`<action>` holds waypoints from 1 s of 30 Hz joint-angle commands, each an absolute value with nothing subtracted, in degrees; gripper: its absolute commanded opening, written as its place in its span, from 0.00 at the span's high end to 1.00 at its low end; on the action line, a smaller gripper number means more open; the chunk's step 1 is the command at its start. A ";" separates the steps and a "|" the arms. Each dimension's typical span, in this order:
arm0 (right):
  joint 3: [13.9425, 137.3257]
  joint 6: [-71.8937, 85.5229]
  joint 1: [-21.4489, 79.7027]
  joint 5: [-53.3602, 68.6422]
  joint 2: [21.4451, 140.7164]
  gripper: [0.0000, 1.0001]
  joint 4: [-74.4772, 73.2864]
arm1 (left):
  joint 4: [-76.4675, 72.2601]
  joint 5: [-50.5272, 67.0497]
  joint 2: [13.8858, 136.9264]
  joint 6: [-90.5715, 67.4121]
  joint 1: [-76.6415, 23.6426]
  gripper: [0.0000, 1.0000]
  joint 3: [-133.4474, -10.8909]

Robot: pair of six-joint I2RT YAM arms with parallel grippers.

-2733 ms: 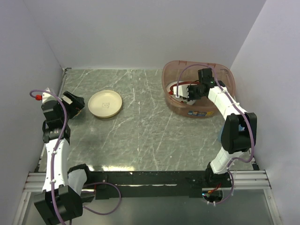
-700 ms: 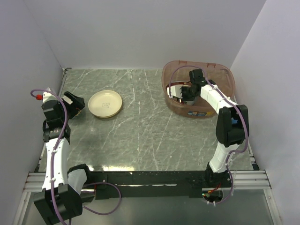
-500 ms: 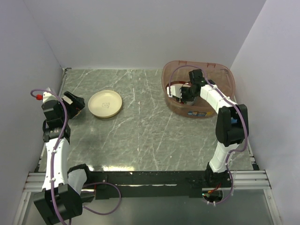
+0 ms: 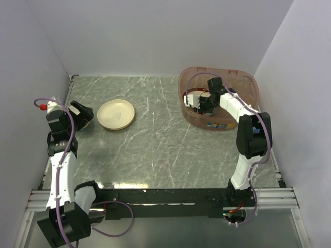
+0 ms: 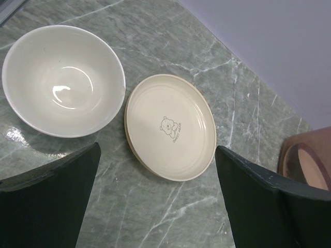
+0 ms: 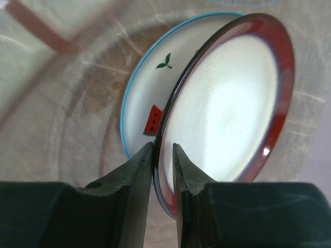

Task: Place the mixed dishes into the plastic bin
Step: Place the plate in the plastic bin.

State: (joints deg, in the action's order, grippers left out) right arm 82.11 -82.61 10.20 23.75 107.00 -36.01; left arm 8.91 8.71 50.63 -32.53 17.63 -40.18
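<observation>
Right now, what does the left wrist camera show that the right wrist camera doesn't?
Only the left wrist: a cream bowl and a bear-printed plate on the marbled table, under the open left gripper. Only the right wrist: the right gripper pinching the edge of a red-rimmed dish, a watermelon-printed plate behind it. Both: the plastic bin.

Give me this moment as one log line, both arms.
right gripper: pinching red-rimmed dish rim inside plastic bin | left gripper: open above table | on table: cream bowl, pale yellow plate
</observation>
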 commanded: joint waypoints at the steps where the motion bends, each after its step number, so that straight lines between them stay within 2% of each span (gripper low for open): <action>1: 83.23 -83.23 11.07 24.79 109.77 0.72 -36.39 | 7.73 8.00 50.98 -31.64 17.58 0.01 -40.78; 10: 84.29 -81.91 11.07 25.84 112.06 0.73 -37.44 | 7.73 7.82 51.15 -31.64 17.58 0.01 -40.87; 16: 85.17 -81.39 11.07 26.02 113.38 0.67 -38.50 | 7.82 7.74 51.24 -31.55 17.49 0.01 -40.87; 19: 85.43 -81.04 11.07 26.02 113.29 0.61 -38.50 | 7.82 7.65 51.24 -31.55 17.58 0.01 -40.87; 27: 89.38 -77.97 10.11 27.16 110.49 0.58 -39.99 | 7.56 8.17 50.98 -31.55 17.58 0.01 -40.78; 30: 93.07 -74.80 9.23 27.51 108.82 0.54 -41.39 | 7.47 8.87 50.98 -31.47 17.58 0.01 -40.78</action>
State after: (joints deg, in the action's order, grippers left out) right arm 87.13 -78.59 10.04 26.57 112.84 -39.35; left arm 8.95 8.14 51.27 -32.32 17.63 -40.18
